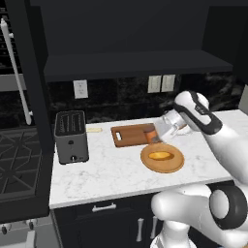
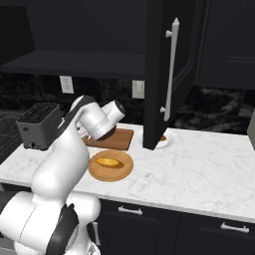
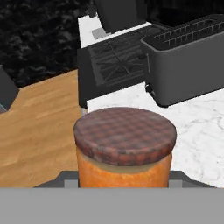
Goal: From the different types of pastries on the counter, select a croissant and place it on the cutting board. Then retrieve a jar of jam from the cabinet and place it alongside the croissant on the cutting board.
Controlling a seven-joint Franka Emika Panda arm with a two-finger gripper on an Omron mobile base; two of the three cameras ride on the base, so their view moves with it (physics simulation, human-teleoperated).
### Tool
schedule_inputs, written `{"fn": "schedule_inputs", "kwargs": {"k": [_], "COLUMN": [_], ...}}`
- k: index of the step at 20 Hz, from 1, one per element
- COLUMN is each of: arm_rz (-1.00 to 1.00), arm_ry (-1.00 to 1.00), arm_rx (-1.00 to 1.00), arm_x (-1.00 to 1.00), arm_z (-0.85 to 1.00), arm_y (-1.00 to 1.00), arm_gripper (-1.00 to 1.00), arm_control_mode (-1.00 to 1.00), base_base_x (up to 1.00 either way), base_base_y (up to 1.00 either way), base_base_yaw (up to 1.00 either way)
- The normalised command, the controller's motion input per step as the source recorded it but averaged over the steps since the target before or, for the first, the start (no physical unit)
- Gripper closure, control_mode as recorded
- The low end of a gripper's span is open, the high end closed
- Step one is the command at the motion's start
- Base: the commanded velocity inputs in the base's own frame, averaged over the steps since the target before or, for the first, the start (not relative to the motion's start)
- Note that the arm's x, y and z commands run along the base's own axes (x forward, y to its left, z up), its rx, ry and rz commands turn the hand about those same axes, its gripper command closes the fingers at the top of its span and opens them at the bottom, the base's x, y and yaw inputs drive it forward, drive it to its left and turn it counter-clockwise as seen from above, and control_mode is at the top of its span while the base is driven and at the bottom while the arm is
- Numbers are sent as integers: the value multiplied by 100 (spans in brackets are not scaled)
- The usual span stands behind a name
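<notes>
Hand view: gripper (image 3: 124, 181) clamped on the jar of jam (image 3: 124, 168), orange-brown body under a dark plaid lid, held between the fingers at the lower edge. Behind the jar, the wooden floor (image 3: 39, 122) to one side and white counter (image 3: 197, 127) to the other; grey toaster (image 3: 188, 57) and a stove grate (image 3: 116, 57) beyond.

Left base view: the jar (image 1: 151, 134) shows as an orange patch at the gripper (image 1: 156, 135), over the right end of the cutting board (image 1: 130, 135). Just in front of the board, a round wooden plate (image 1: 162, 158) bearing a golden-yellow bun (image 1: 160, 155). Toaster (image 1: 71, 136) at the counter's left end; pale flat stick (image 1: 94, 130) beside it.

Right base view: an open black cabinet door (image 2: 162, 74) hangs over the counter (image 2: 209, 164). The arm hides part of the board (image 2: 122, 139). A white plate (image 2: 166, 141) with a small brown item shows partly behind the door.
</notes>
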Motion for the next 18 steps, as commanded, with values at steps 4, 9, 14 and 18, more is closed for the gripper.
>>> {"fn": "schedule_inputs", "kwargs": {"k": [4,9,14,18], "arm_rz": [27,11,-5,-6], "arm_ry": [-25,-18,-18,-10], "arm_rx": [1,0,0,1], "arm_x": [64,19,15,49], "arm_z": [0,-5,-6,-6], "arm_y": [-23,-3,1,0], "arm_gripper": [100,100,100,100], "arm_control_mode": [-100,-100,-100,-100], "base_base_x": [0,0,0,0], "base_base_y": [0,0,0,0], "base_base_yaw": [0,0,0,0]}}
